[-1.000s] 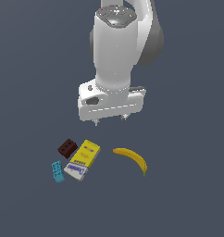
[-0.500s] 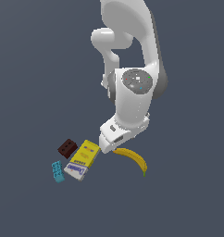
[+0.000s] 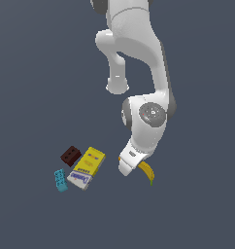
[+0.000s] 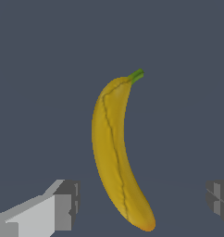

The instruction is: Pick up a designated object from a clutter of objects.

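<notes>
The curved yellow banana [image 4: 115,152] with its green stem tip lies on the dark floor. In the wrist view it lies lengthwise between my gripper's [image 4: 142,198] two grey fingers [image 4: 63,203], which stand wide apart on either side of its lower end. The jaws are open and empty. In the exterior view my gripper [image 3: 126,170] is low over the floor. It covers most of the banana [image 3: 148,172], whose end sticks out toward the exterior view's right.
To the exterior view's left of the gripper lie the flat yellow and white box [image 3: 87,167], the dark brown studded block [image 3: 70,155] and the small teal studded block [image 3: 60,180]. They are grouped close together, apart from the banana.
The arm has come down from high above the clutter to just over the banana. The gripper now hides part of the banana in the exterior view. The objects have not moved.
</notes>
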